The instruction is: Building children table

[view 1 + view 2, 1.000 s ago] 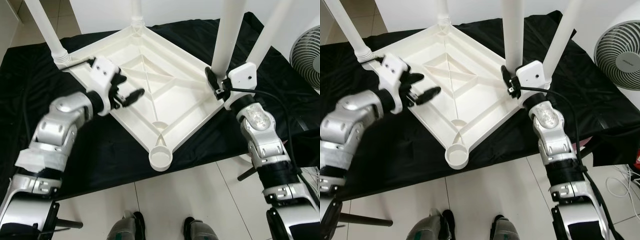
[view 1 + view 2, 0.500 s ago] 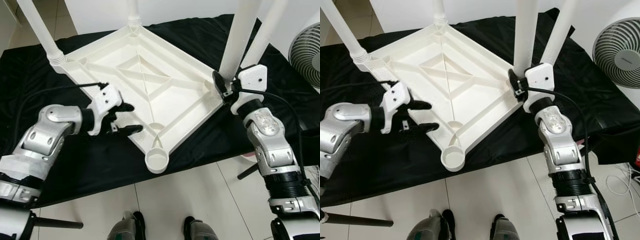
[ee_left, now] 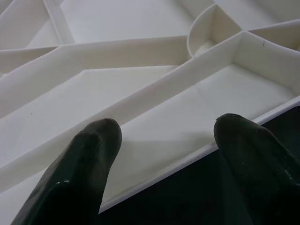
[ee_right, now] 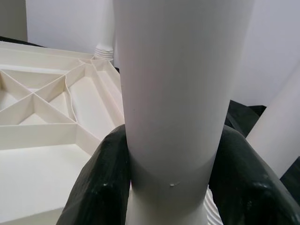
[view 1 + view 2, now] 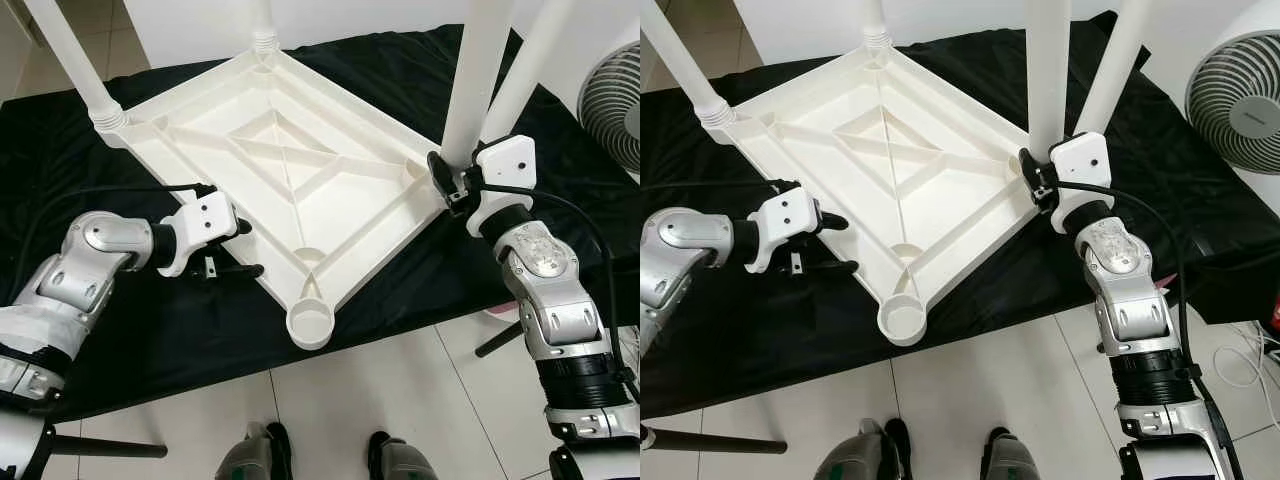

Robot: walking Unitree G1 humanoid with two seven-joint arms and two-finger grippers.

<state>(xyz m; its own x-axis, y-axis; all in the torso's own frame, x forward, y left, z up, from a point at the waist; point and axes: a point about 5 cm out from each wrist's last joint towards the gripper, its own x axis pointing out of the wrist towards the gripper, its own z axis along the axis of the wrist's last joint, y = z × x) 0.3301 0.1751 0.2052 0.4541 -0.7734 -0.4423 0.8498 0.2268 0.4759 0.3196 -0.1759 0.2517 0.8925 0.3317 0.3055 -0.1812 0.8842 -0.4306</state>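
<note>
The white plastic table top [image 5: 300, 170] lies upside down on a black cloth [image 5: 150, 320]. White legs stand in its far left corner [image 5: 70, 60], its far corner [image 5: 262, 20] and its right corner [image 5: 478, 80]. The round socket [image 5: 310, 325] at the near corner is empty. My right gripper [image 5: 452, 182] is shut on a loose fourth leg in front of the right corner leg [image 4: 168, 93], one finger on each side. My left gripper [image 5: 250, 249] is open at the top's near-left rim [image 3: 187, 157], the rim passing between its fingers [image 3: 89, 159].
Another white tube [image 5: 535, 50] rises just behind the gripped leg. A standing fan [image 5: 610, 105] is at the far right. The cloth's front edge drops to a tiled floor [image 5: 400, 400], where my feet [image 5: 260, 455] stand.
My left gripper has come off the inside of the table top and moved down toward me to its near-left rim, still open. The right gripper has kept its hold on the leg.
</note>
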